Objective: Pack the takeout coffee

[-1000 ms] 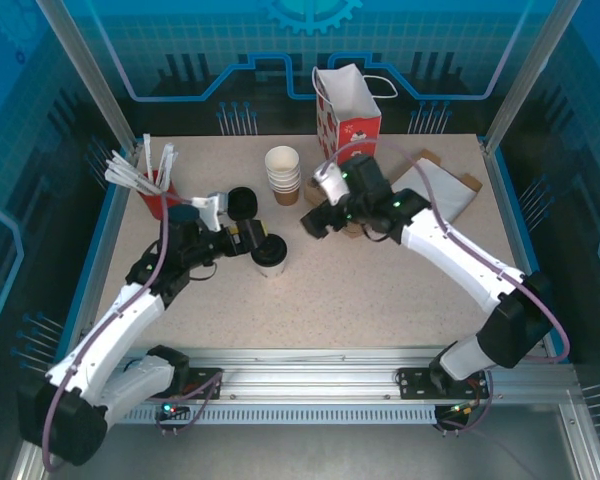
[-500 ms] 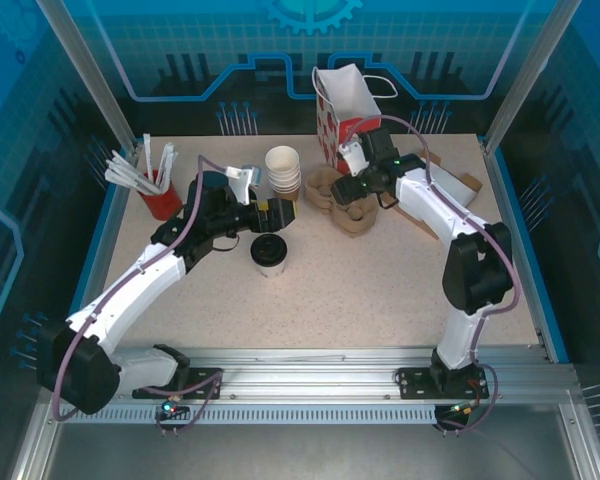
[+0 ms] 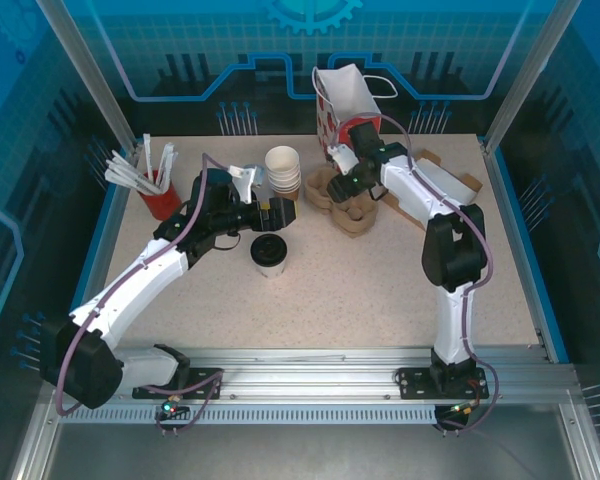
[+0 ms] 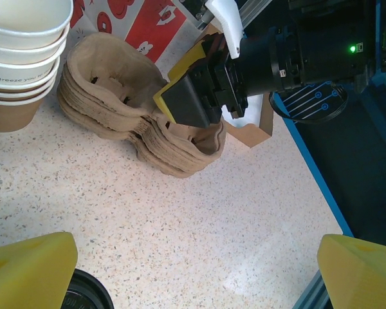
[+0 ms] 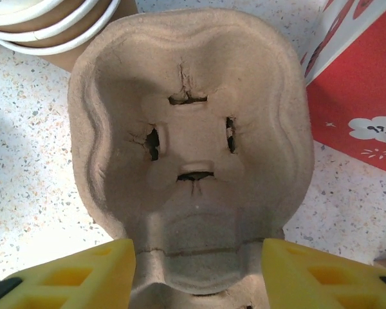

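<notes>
Both arms have shifted since a second ago: the left tool point(image 3: 276, 213) has moved a little near the coffee point(image 3: 268, 255) and the right tool point(image 3: 343, 184) has swung back onto the carriers point(image 3: 352, 212).

Positions, all relative to the carriers:
- Coffee: upright on the table point(image 3: 380, 290), near-left of them and apart, lid on.
- Cup stack point(image 3: 283, 170): just left. Bag point(image 3: 345, 105): just behind.
- Left tool: left of them, hanging past the coffee's far side. Fingers spread wide, nothing between them.
- Right tool: over the top one. Fingers part-closed and at either side of its narrow middle. Cannot tell whether they are actually pinching.

Handling judgement:
- Paper wall looks thin, so it would dent under a hard squeeze. Cannot tell if the cup is filled, so treat it as liquid-bearing and keep it upright.
- The plastic lid looks slick and could pop off, so don't lift by it.
- Best hold is probably across the paper wall just under the lid rim, with light pressure.
</notes>
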You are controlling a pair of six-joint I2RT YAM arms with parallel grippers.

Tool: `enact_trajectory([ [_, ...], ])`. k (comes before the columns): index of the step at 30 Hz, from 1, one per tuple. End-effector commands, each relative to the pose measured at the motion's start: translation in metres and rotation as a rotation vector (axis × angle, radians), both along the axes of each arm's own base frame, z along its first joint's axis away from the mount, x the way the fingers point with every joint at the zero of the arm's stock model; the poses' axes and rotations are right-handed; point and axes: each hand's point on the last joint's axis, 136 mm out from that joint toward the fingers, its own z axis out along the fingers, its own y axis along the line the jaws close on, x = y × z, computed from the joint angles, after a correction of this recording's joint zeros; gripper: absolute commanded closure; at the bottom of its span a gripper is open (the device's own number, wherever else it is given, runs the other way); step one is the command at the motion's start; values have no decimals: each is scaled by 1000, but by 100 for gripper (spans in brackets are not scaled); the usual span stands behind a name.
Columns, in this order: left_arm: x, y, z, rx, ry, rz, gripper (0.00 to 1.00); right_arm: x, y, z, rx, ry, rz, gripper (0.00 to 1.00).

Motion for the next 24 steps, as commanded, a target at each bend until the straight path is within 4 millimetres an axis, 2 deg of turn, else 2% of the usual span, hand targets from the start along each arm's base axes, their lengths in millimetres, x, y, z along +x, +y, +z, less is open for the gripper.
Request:
enact_trajectory([
  [1,3,-2,10,16,-29,-6,3,-2,-3,-6,0,46,20,46],
  [24,-1,-3,1,8,-4,-3,4,-5,-7,-25,-14,119,56,44],
])
